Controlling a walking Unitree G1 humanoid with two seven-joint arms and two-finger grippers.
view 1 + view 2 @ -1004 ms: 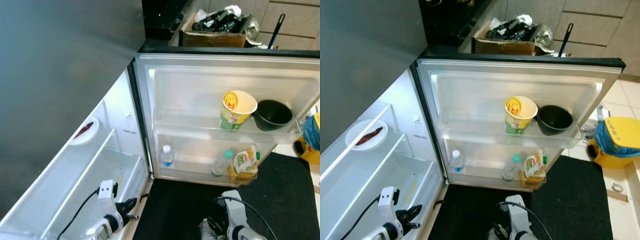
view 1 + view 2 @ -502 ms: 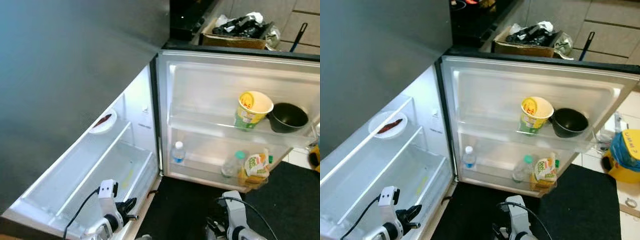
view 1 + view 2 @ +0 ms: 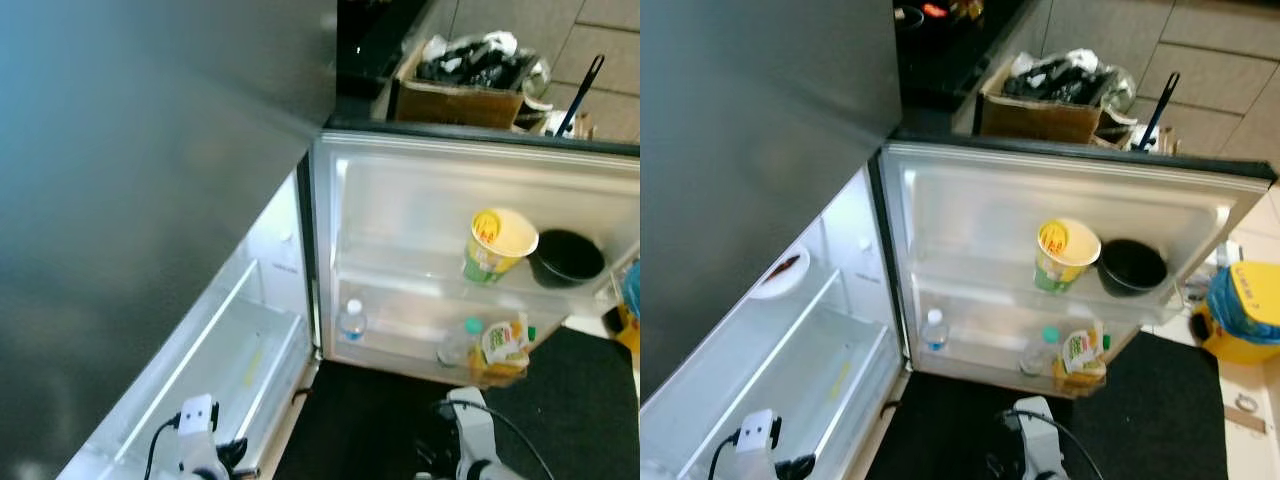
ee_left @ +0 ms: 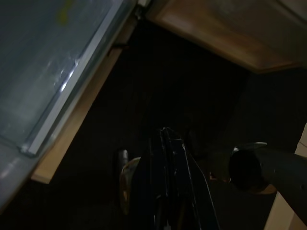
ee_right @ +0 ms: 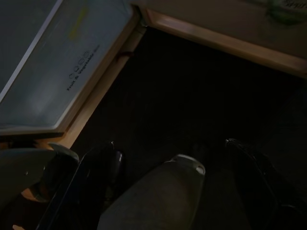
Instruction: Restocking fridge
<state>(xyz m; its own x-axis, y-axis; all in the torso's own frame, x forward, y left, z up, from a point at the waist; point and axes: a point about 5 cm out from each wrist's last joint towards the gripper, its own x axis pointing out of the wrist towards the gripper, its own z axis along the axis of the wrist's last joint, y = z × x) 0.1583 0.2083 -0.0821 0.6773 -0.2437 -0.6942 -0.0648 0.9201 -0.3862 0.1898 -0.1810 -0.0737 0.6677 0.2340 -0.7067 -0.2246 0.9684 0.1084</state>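
At the far left the open fridge (image 3: 790, 350) shows its lit interior, with a small plate (image 3: 778, 273) holding something dark on an upper shelf and a clear crisper drawer (image 3: 810, 375) lower down. The left tool (image 4: 165, 158) hangs low by the fridge's bottom edge, its two black fingers pressed together and carrying nothing. Further right, the open door (image 3: 470, 200) carries the stock: on the upper door shelf a yellow cup (image 3: 492, 245) stands tilted just beside a black bowl (image 3: 567, 257); on the lower one a small water bottle (image 3: 351, 320) sits near the hinge, with a second bottle (image 3: 457, 343) and a green-and-yellow packet (image 3: 500, 343) toward the outer end. The right tool (image 5: 187, 191) hangs low over the black mat (image 3: 560, 400), fingers spread and empty. Neither tool holds anything to stock, so the restocking item probably still has to be fetched; the door shelves lie ahead and above both tools, nearer the right arm.
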